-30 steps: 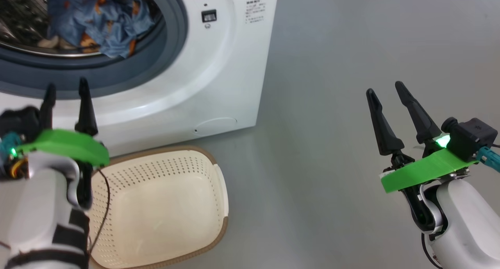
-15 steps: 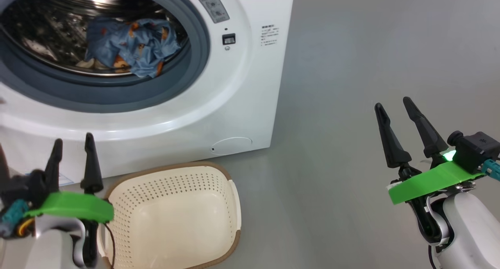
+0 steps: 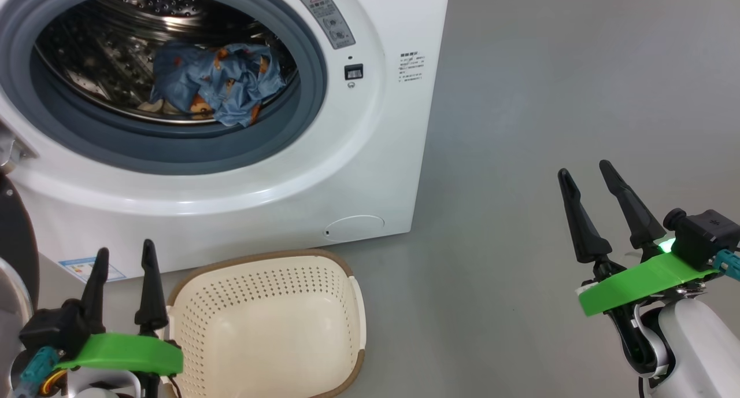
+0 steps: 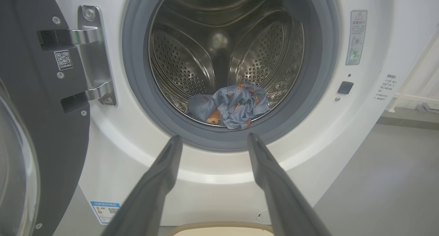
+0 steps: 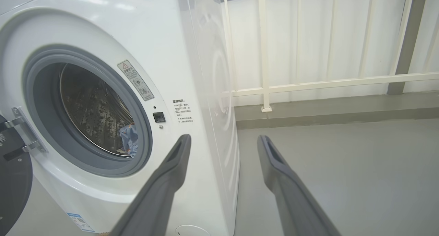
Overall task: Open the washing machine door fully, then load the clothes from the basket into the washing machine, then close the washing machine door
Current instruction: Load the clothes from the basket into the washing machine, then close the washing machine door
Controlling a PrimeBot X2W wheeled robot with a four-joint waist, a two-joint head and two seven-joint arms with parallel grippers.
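Observation:
The washing machine [image 3: 370,155] stands with its round mouth uncovered, and its door [image 3: 13,230] is swung out at the left edge. In the left wrist view the door [image 4: 34,102] shows its dark inner face and steel hinge. The light blue, orange-printed clothes [image 3: 219,88] lie crumpled at the drum's front lip, with a scrap of pale cloth beneath. The cream basket [image 3: 260,282] sits empty on the floor before the machine. My left gripper [image 3: 124,247] is open beside the basket's left end, pointing at the drum. My right gripper [image 3: 584,169] is open over bare floor to the right.
Grey floor spreads right of the machine. In the right wrist view a white railing [image 5: 308,83] and wall run behind the washing machine [image 5: 103,40], and my right gripper [image 5: 223,137] points past its front corner. A round filter cap [image 3: 354,227] sits low on the front.
The head camera has tilted up, so more of the drum shows. My left gripper has drawn back from the machine's front to beside the basket. The right gripper has hardly moved.

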